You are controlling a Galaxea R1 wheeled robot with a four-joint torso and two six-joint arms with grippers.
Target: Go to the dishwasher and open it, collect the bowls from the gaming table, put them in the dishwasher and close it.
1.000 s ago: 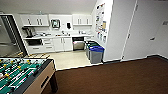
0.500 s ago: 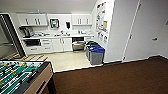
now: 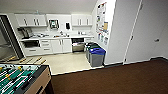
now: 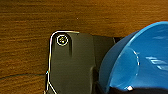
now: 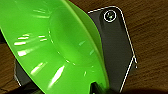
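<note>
The dishwasher [image 3: 78,45] sits under the white counter at the far wall of the kitchenette, dark at the top and steel below. A blue bowl [image 4: 145,57] hangs over a brown wood-grain surface with my left gripper [image 4: 117,88] shut on its rim. A green bowl [image 5: 50,42] is tilted above the wood-grain surface, its rim held in my shut right gripper [image 5: 96,87]. The gaming table is in view.
A table-football table [image 3: 22,78] stands close at the lower left. Blue-lidded and dark bins [image 3: 96,56] stand by the white wall corner, right of the dishwasher. Pale kitchen floor [image 3: 62,62] meets brown carpet [image 3: 112,80]. A closed white door [image 3: 147,32] is on the right.
The whole head view has shifted a little as the robot drives; the kitchenette sits slightly nearer.
</note>
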